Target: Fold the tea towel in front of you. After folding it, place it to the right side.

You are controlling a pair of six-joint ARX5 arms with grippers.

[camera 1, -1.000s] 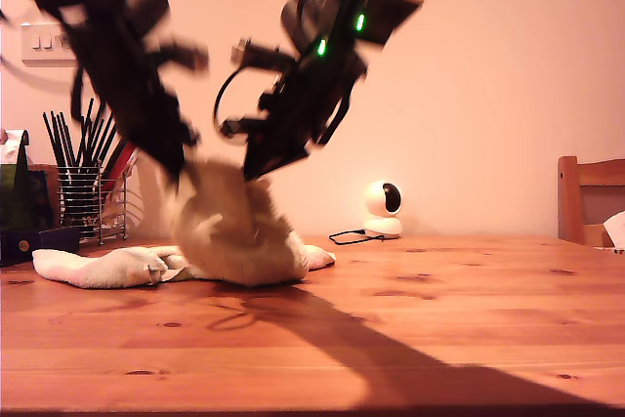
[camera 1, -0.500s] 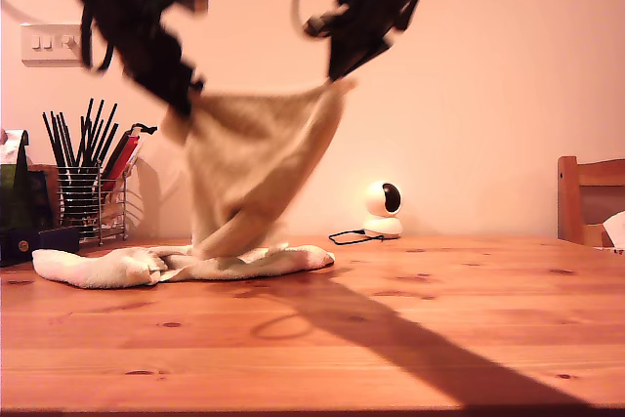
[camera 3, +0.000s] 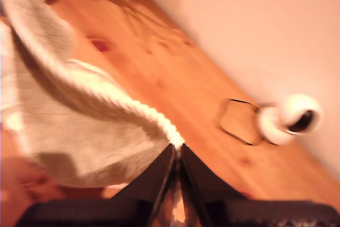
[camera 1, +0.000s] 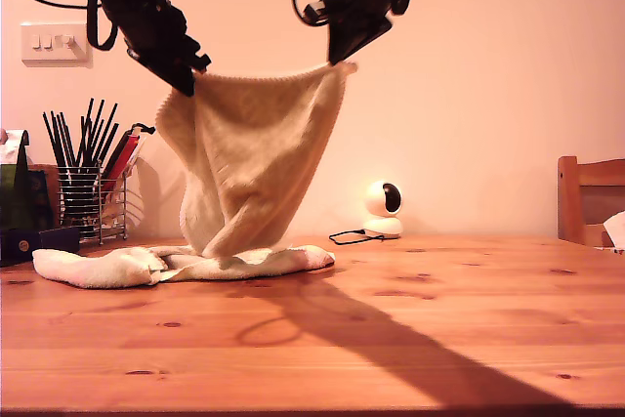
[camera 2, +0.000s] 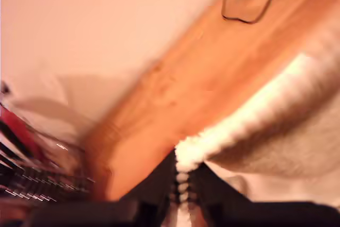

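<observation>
While the tea towel hangs stretched above the desk in the exterior view, its lower end heaped on the wood, my first gripper and my second gripper grip its top corners. First wrist view: fingers pinch the hem. Second wrist view: likewise.

— Where are your arms right now?
— Both are up high and well apart. My first gripper is at the exterior view's left, with its arm slanting down toward the middle. My second gripper is at the exterior view's right, slightly higher, and also angled down and inward.
— And the jaws?
— Each pair pinches a top corner of the towel. The wrist views are blurred, but the first's dark fingers seem pressed together, and the second's fingers too.
</observation>
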